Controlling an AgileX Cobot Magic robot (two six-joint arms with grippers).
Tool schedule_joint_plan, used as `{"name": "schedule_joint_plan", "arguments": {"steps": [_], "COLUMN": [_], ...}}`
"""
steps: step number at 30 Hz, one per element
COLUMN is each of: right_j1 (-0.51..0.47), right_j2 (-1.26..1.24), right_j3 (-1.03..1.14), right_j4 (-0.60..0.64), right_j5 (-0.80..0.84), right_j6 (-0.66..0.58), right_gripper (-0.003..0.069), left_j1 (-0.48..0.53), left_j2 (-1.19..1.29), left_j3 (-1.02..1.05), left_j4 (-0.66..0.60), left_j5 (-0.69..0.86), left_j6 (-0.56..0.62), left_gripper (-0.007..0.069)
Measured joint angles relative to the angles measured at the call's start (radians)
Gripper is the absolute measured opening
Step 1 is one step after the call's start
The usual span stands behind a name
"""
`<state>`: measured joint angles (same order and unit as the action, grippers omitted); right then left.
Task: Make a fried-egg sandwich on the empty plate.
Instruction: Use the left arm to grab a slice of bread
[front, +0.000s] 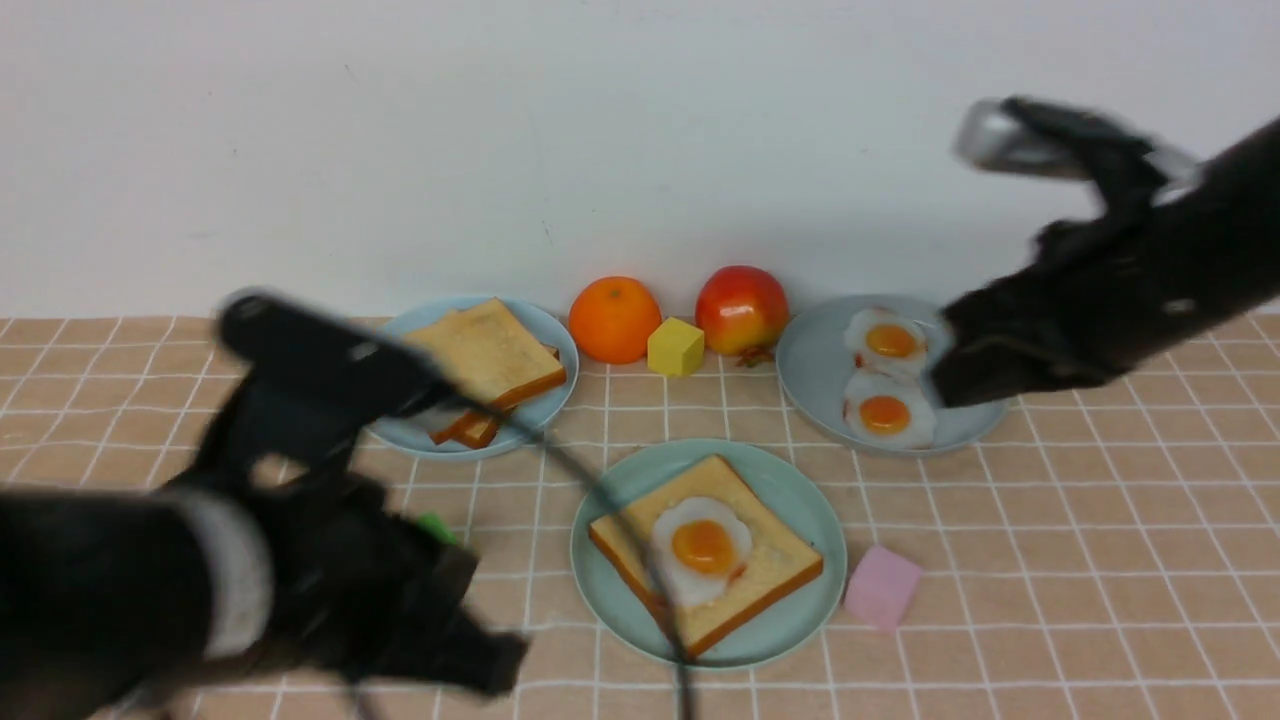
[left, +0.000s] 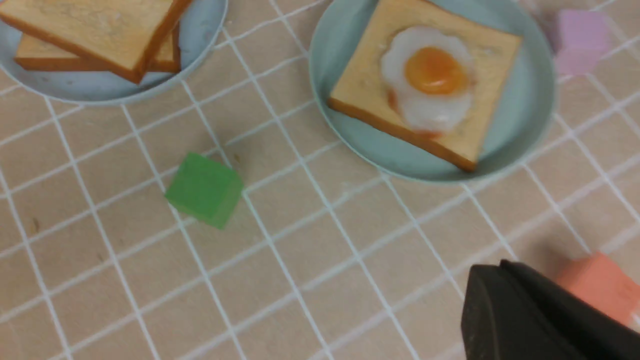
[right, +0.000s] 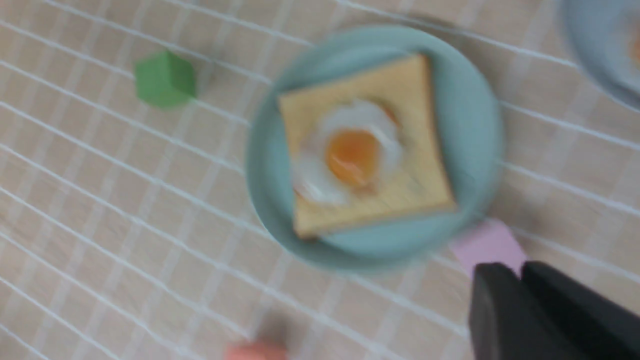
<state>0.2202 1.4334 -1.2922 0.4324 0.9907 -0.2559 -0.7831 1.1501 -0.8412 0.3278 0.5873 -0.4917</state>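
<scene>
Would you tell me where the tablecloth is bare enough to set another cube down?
Widest bare cloth: right of the pink cube, in front of the egg plate. Another patch lies between the green cube and the mint-green plate. Crowded: the back row, where orange, yellow cube and apple sit close together.

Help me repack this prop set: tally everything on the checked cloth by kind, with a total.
Plates: 3 (mint plate, light-blue plate, grey-blue plate)
Toast slices: 3 showing
Fried eggs: 3
Fruit: 2 (orange, apple)
Blocks: 4 (yellow, pink, green, salmon)
Total: 15
</scene>
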Motion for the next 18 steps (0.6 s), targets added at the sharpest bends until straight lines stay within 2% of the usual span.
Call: {"name": "schedule_joint_plan", "arguments": {"steps": [2,3,5,6,7,8,9,10,11,12,15,17,18], "right_j1": [0.011,0.012,0.018,0.020,0.020,0.020,0.020,0.020,0.020,0.020,0.020,0.020,0.020], "right_j2": [-0.097,-0.106,-0.196,-0.244,-0.268,-0.320,-0.355,-0.361,-0.406,-0.446,-0.500,-0.547,-0.550], "right_j3": [0.003,0.004,0.022,0.041,0.055,0.077,0.092,0.099,0.126,0.151,0.188,0.221,0.223], "right_j4": [-0.085,-0.091,-0.127,-0.130,-0.130,-0.130,-0.130,-0.129,-0.129,-0.127,-0.127,-0.127,-0.127], "right_j5": [0.062,0.062,0.096,0.103,0.106,0.107,0.108,0.108,0.108,0.109,0.111,0.111,0.113], "right_j6": [0.058,0.062,0.088,0.093,0.096,0.096,0.096,0.096,0.098,0.098,0.099,0.099,0.099], "right_gripper": [-0.0010,-0.0010,-0.0011,-0.0010,-0.0008,-0.0006,-0.0005,-0.0004,-0.0002,0.0000,0.0000,0.0000,0.0000], "left_j1": [0.088,0.088,0.196,0.266,0.304,0.356,0.392,0.399,0.439,0.469,0.492,0.497,0.497], "left_j2": [0.114,0.125,0.236,0.297,0.340,0.414,0.457,0.478,0.553,0.624,0.717,0.813,0.813], "left_j3": [-0.096,-0.105,-0.206,-0.263,-0.301,-0.367,-0.404,-0.413,-0.486,-0.546,-0.622,-0.688,-0.688], "left_j4": [-0.043,-0.050,-0.144,-0.227,-0.263,-0.349,-0.384,-0.392,-0.432,-0.450,-0.445,-0.404,-0.400], "left_j5": [0.007,0.008,0.021,0.038,0.044,0.055,0.060,0.060,0.062,0.064,0.065,0.066,0.065], "left_j6": [0.097,0.109,0.247,0.361,0.412,0.528,0.603,0.616,0.701,0.768,0.857,0.934,0.939], "left_gripper": [-0.0013,-0.0013,-0.0013,-0.0013,-0.0013,-0.0013,-0.0013,-0.0013,-0.0013,-0.0013,0.0001,0.0066,0.0073]}}
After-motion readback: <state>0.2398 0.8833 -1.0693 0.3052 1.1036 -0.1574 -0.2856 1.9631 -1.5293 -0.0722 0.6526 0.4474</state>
